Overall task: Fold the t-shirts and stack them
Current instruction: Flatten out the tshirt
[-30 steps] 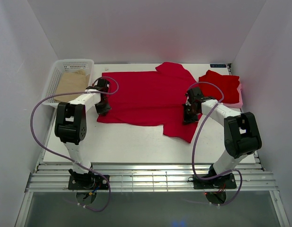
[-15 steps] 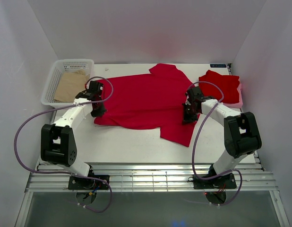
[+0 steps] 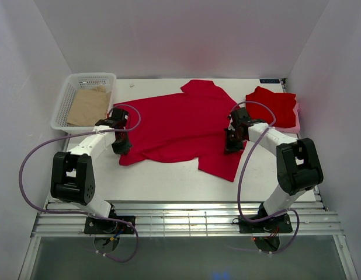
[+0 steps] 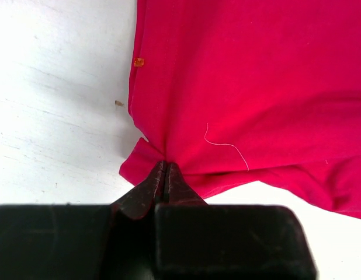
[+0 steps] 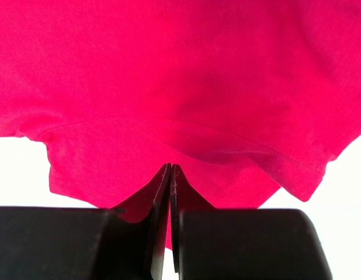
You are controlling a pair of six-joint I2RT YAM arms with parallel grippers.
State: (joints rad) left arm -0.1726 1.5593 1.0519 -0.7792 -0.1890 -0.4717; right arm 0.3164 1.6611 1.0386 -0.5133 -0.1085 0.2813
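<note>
Pinching the spread t-shirt (image 3: 174, 122) at the centre of the table (image 3: 169, 181), the left gripper (image 3: 120, 146) clamped its 8 o'clock corner and the right gripper (image 3: 229, 146) was shut over its 4 o'clock edge. Straightening the t-shirt seemed the step in hand; next, the left gripper probably needed to pull its corner a little further toward 6 o'clock.

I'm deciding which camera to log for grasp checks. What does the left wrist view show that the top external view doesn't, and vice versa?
Only the left wrist view: a loose white thread and an orange speck on the spread t-shirt, and the cloth puckering where the left gripper pinches its edge. Only the top external view: the right gripper, the basket holding a tan sheet, and a second t-shirt on a pink piece. Both: the spread t-shirt, the left gripper and the white table.
</note>
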